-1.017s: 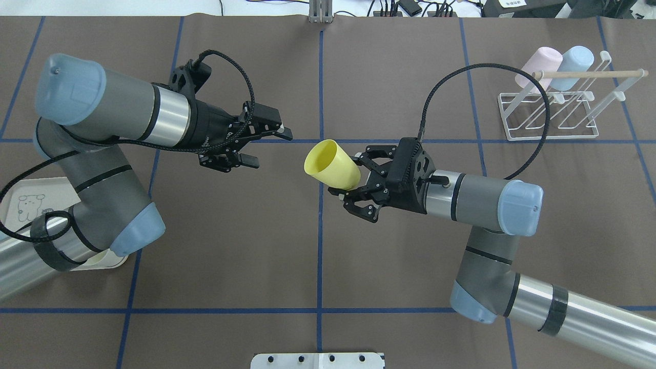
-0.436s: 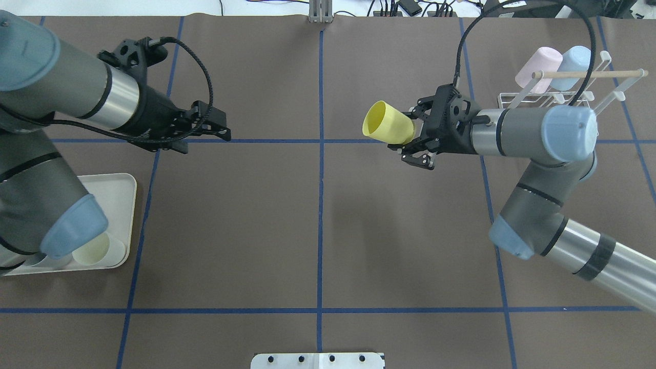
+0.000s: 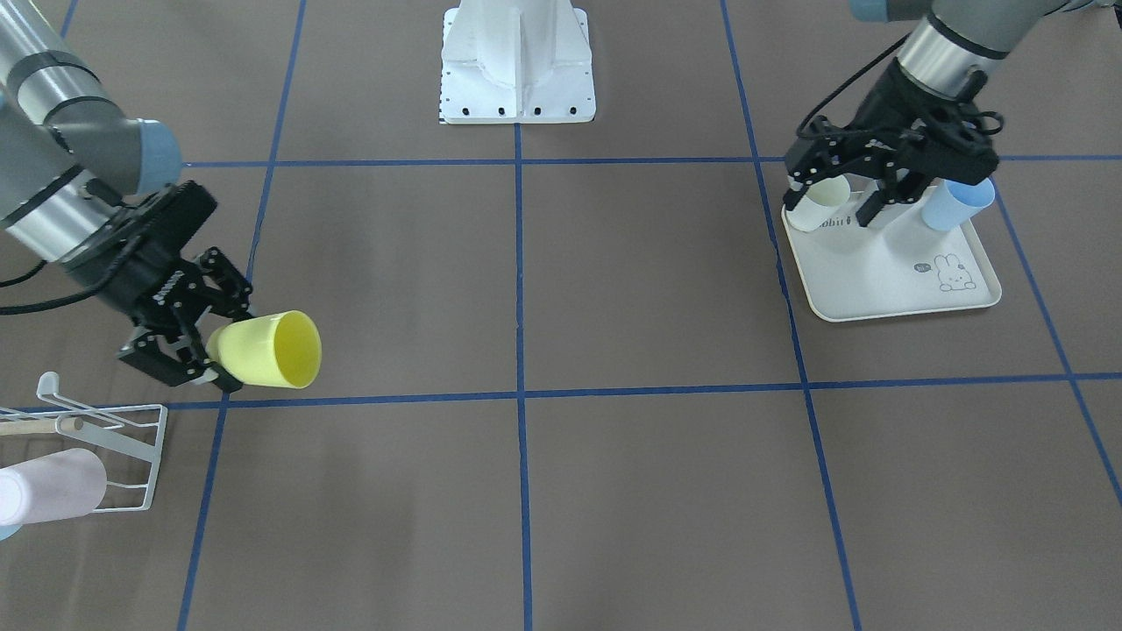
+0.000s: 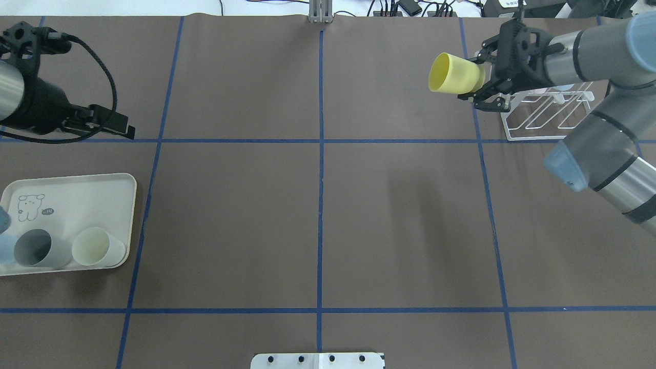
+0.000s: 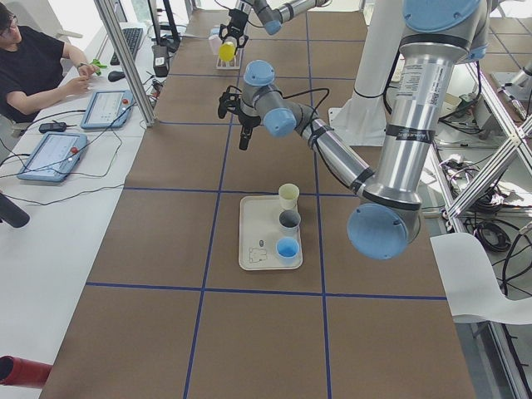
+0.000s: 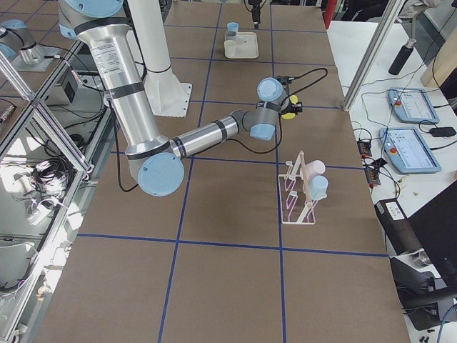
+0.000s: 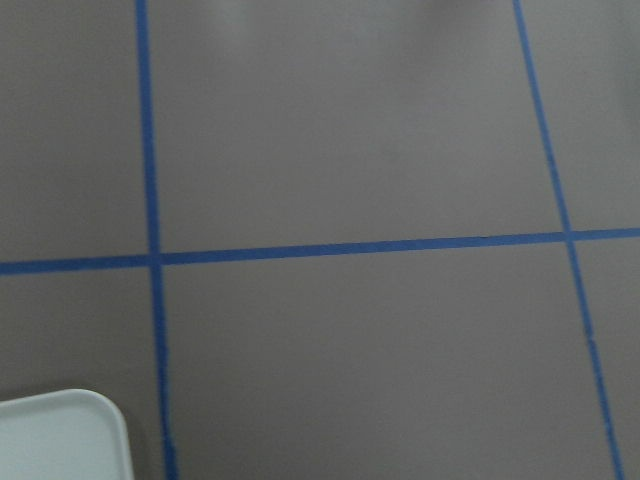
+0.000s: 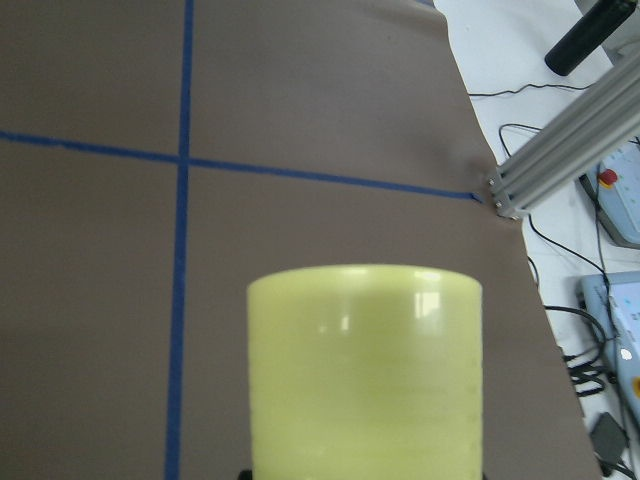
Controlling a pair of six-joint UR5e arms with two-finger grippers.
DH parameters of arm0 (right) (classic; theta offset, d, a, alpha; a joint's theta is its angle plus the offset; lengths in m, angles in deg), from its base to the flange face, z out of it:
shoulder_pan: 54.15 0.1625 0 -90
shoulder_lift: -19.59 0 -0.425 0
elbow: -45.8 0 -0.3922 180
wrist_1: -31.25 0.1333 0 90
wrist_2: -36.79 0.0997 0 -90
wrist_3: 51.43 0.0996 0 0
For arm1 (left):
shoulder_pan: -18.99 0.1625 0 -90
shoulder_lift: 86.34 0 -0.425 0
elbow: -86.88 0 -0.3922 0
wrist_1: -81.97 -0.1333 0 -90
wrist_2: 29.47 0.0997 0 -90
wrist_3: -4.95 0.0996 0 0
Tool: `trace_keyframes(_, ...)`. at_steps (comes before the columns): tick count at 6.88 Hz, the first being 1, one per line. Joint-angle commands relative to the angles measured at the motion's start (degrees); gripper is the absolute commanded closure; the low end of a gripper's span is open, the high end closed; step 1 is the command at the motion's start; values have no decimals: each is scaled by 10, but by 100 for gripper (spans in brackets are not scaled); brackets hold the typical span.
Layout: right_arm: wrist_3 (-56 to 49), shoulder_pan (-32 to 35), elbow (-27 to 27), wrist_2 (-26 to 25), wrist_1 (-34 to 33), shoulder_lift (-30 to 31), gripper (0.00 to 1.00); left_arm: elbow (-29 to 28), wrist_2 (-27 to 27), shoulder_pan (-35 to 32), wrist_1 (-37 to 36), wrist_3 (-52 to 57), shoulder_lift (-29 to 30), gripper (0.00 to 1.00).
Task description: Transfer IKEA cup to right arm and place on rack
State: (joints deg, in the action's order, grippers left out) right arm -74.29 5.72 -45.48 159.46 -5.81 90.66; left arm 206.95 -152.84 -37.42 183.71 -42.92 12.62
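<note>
The yellow IKEA cup (image 4: 453, 73) lies on its side in my right gripper (image 4: 480, 76), mouth toward the table's middle. The gripper is shut on its base and holds it in the air just left of the white wire rack (image 4: 551, 114). In the front-facing view the cup (image 3: 263, 350) and right gripper (image 3: 213, 352) hang beside the rack (image 3: 131, 438). The right wrist view shows the cup (image 8: 365, 370) in its lower middle. My left gripper (image 3: 833, 203) is open and empty above the far edge of the rabbit-print tray (image 3: 885, 289).
A pink cup (image 6: 315, 168) and a blue cup (image 6: 318, 187) hang on the rack under its wooden rod (image 6: 303, 168). The tray (image 4: 77, 187) holds a blue cup, a grey cup (image 4: 33, 248) and a cream cup (image 4: 97, 247). An operator sits beyond the table's far side (image 5: 37, 62).
My right arm has swung the yellow cup from the table's middle to the far right, next to the rack. My left arm has drawn back to the left, still open.
</note>
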Motion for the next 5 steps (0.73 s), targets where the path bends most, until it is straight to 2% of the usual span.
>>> trace_keyframes(1, -211, 113, -1, -3, -13, 27, 100, 6, 0, -19, -1, 37, -20, 0)
trace_keyframes(3, -447, 174, 3, -26, -82, 36, 100, 12, 0, -19, -1, 37, -28, 0)
trace_keyframes(5, -453, 184, 11, -36, -88, 29, 100, 12, 0, -19, -1, 37, -28, 0)
